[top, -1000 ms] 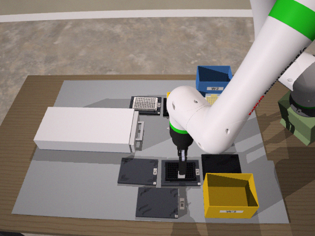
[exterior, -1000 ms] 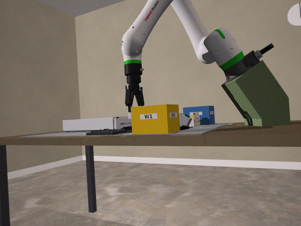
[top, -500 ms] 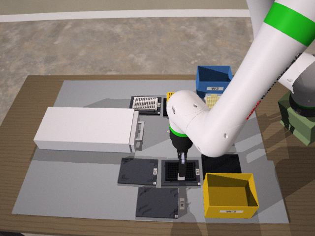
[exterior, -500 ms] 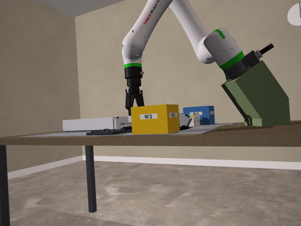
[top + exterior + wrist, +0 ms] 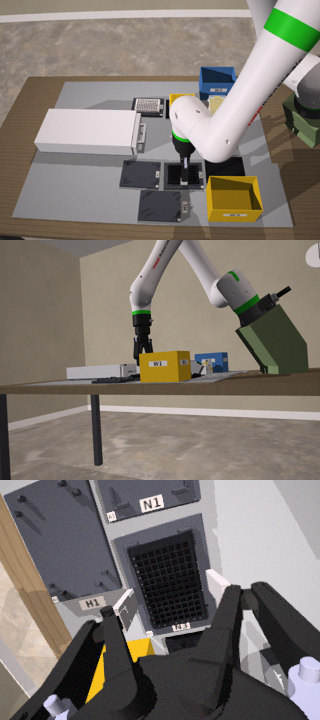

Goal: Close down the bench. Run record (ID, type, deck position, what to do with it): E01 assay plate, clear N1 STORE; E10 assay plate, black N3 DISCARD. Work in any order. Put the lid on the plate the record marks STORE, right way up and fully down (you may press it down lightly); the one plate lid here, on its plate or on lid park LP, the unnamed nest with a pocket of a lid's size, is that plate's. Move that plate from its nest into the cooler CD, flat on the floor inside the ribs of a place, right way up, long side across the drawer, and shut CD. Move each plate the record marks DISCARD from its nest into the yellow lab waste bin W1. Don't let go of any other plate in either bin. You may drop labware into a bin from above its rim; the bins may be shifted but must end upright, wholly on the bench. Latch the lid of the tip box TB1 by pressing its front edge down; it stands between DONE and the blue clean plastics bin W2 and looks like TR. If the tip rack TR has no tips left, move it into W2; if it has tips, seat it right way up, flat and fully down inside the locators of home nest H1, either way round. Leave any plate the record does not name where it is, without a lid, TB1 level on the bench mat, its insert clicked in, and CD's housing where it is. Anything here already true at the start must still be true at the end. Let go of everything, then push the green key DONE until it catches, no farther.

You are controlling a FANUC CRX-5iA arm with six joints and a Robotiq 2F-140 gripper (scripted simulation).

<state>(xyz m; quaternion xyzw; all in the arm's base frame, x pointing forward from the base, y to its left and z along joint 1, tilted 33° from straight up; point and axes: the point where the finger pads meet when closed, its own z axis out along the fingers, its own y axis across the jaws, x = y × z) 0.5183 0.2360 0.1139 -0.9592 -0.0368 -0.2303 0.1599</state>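
Observation:
The black assay plate point(image 5: 180, 174) sits in nest N3, between nest N1 point(image 5: 140, 173) and the yellow bin W1 point(image 5: 233, 198). My gripper point(image 5: 184, 172) hangs straight above the plate's middle, fingers open across its short side, with nothing between them. In the wrist view the plate point(image 5: 167, 580) lies below and between the two finger pads of the gripper point(image 5: 170, 597), not touched. N1 point(image 5: 150, 500) and H1 point(image 5: 62, 540) hold nothing. In the side view the gripper point(image 5: 142, 351) stands just behind W1 point(image 5: 165, 366), its tips hidden by the bin.
The white cooler CD point(image 5: 86, 131) lies at the left with its drawer front flush. A pale plate point(image 5: 147, 104) sits on a back nest. A yellow tip rack point(image 5: 180, 96), a second tip box point(image 5: 215, 103) and the blue bin W2 point(image 5: 217, 81) stand behind my arm. H1 point(image 5: 160, 205) is at the front.

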